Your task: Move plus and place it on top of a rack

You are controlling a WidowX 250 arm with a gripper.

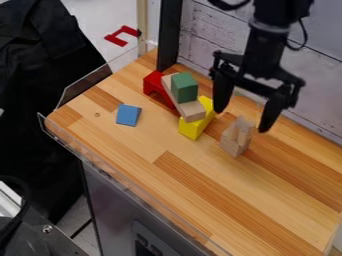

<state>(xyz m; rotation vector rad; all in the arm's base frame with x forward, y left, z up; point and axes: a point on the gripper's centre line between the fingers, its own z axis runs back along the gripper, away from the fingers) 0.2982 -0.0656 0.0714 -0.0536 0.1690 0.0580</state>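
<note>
We have the gripper (242, 120) spread wide and empty — the pale notched block (235, 140), probably our piece, stands upright on the wooden tabletop (147, 145), just below the gap between the fingertips.

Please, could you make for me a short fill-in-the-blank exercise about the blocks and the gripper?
1. The block on top of the wooden plank is ____.
2. One end of the plank is over the red arch, the other over the ____ block.
3. The block lying apart at the left of the table is ____.
4. The fingers of the gripper are wide apart, so it is ____.

Missing words: green; yellow; blue; open.
</note>
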